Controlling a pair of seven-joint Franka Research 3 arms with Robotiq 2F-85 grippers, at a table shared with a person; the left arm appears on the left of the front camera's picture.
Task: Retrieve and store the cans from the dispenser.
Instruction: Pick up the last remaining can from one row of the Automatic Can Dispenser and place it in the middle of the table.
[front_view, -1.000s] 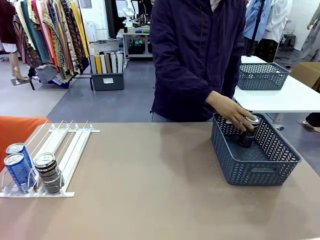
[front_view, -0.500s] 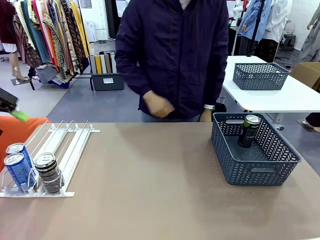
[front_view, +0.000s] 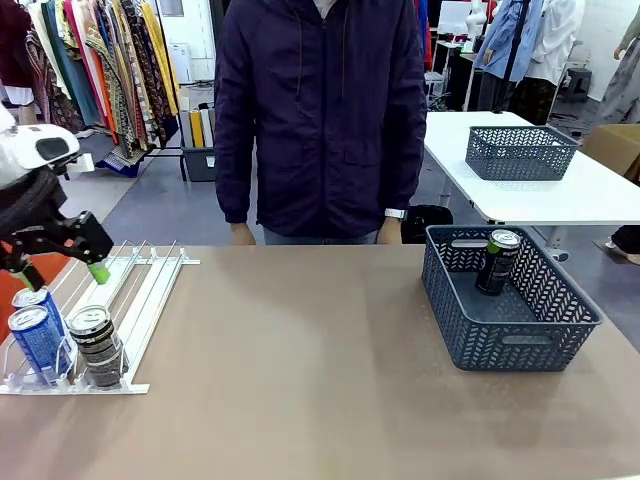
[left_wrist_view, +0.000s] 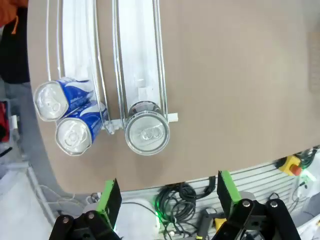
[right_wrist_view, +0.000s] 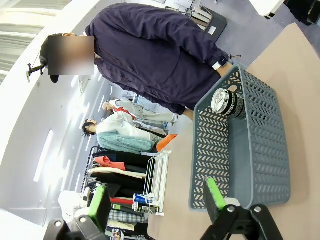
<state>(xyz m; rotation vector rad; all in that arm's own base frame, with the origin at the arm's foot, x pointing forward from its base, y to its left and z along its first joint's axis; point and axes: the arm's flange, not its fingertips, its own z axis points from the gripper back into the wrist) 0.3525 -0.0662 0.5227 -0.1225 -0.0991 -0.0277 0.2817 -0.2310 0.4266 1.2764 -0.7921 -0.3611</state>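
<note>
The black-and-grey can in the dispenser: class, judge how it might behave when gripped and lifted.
Likely rigid: the black-and-grey can has a metal-looking body and silver top. Probably slippery, since its round wall looks smooth, so the left gripper needs a centred squeeze. Tall and slim, it may tip if nudged high, though the dispenser rails flank it.

The brown counter (front_view: 320, 350) carries two things. A white dispenser (front_view: 150, 300) lies at its left end, a grey mesh basket (front_view: 500, 345) at its right
</note>
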